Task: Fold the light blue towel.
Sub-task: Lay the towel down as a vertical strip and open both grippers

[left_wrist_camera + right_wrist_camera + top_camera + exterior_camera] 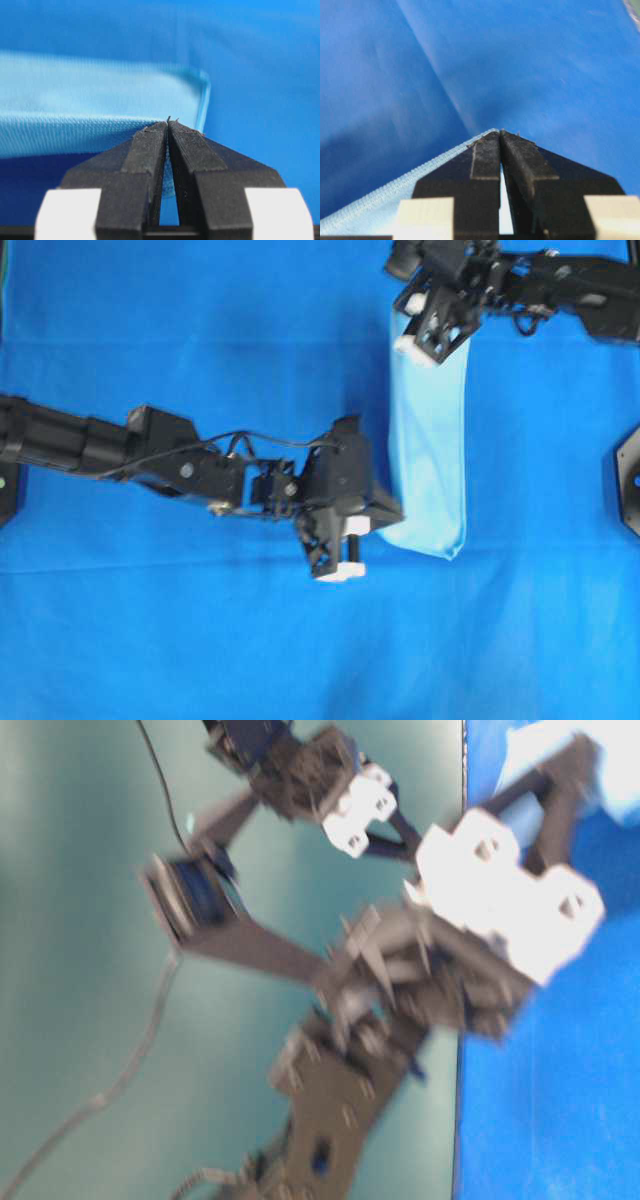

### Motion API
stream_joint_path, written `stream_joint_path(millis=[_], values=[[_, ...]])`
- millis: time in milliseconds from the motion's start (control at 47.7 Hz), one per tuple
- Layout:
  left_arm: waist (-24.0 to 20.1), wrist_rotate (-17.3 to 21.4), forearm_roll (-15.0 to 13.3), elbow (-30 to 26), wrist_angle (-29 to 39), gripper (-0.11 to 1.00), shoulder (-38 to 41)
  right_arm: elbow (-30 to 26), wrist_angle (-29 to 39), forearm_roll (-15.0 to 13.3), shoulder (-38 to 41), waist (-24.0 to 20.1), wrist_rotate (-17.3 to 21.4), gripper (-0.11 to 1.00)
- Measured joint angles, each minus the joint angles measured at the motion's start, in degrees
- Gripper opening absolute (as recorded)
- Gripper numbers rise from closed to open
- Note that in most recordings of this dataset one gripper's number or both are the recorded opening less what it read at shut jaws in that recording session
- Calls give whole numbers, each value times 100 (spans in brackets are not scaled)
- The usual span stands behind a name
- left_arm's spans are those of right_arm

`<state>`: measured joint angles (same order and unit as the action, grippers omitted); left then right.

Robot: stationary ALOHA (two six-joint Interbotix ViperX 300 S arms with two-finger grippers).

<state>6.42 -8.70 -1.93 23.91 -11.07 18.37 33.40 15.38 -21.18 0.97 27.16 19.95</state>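
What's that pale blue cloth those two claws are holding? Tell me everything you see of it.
The light blue towel is a pale sky-blue woven cloth with a stitched hem, folded into a long narrow strip on the royal-blue cloth. The left gripper pinches one end's edge; the right gripper pinches a hemmed corner at the other end.

Table-level view badly blurred: both black arms smear together, jaw state unreadable there. Overhead: pale sky-blue microfibre towel [430, 440] has top end hidden under right gripper [418, 340], lower-left corner under left gripper [385, 515]. Right arm cut off by right edge, left arm by left edge.
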Motion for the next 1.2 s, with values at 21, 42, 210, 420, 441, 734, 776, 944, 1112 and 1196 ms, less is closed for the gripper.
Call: stream_joint_path(millis=[21,42,210,420,441,734,776,944,1112,1196], values=[[18,-53,0,79,9,2,-35,-35,-9,0,44,-18,0,2],[26,-114,0,167,9,2,-62,-97,-18,9,105,-44,9,2],[114,-422,0,589,9,2,-237,-404,-53,9,360,-193,26,2],[158,-483,0,800,9,2,-360,-519,-158,0,457,-255,53,2],[158,-483,0,809,0,2,-360,-519,-158,0,457,-264,62,2],[158,-475,0,817,9,9,-360,-519,-272,9,563,-255,88,2],[193,-475,0,817,9,18,-360,-519,-299,18,580,-255,88,3],[562,-404,18,826,132,64,-360,-536,-334,26,589,-114,105,39],[527,-431,9,826,642,78,-545,-519,-211,35,571,-149,105,66],[545,-422,9,826,1055,78,-817,-413,-158,35,457,-149,97,62]])
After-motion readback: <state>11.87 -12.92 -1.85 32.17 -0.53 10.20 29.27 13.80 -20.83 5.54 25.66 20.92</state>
